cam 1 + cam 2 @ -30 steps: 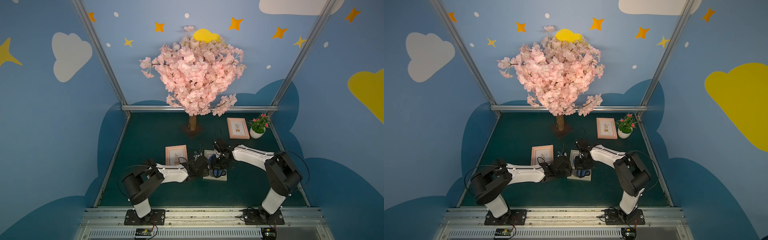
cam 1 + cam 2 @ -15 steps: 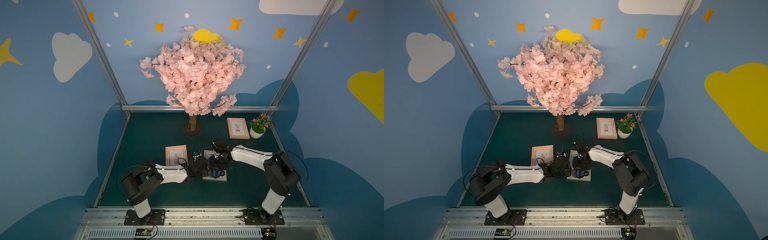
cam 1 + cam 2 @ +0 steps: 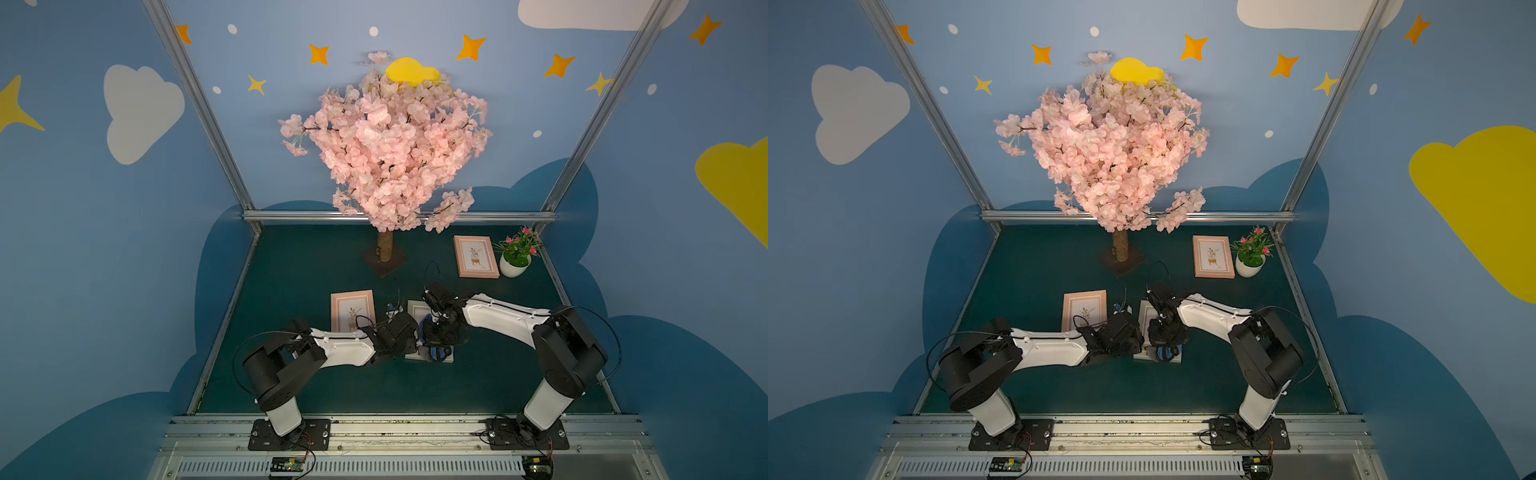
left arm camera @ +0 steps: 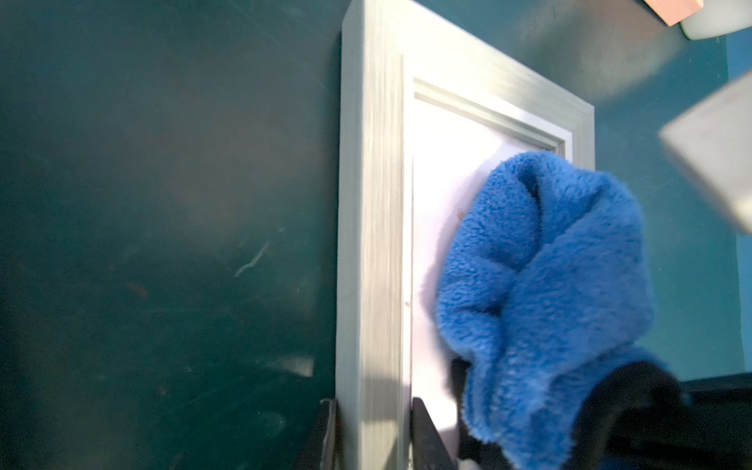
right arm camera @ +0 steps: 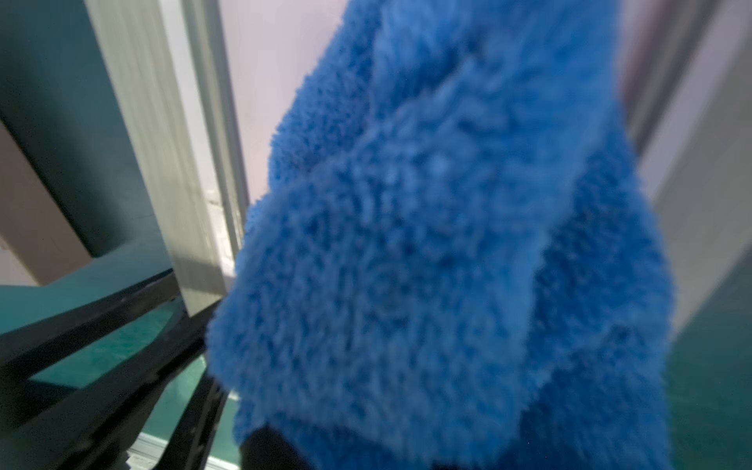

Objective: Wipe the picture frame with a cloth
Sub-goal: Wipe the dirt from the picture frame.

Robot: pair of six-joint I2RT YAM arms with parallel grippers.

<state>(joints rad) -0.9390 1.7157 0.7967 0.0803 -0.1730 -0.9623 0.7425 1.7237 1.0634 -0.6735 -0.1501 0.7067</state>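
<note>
The brushed silver-grey picture frame, rectangular with a stepped inner moulding, lies flat on the scuffed dark green table between the arms; the left gripper has its black fingers clamped across the frame's left rail; the right gripper pinches the fluffy blue cloth, which is bunched over the pale glass.

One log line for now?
left claw: clamped on frame edge | right claw: gripping cloth | cloth: bunched over frame panel | phase: wipe

Blurred blue cloth, draped over pale picture frame, apparently touching
</note>
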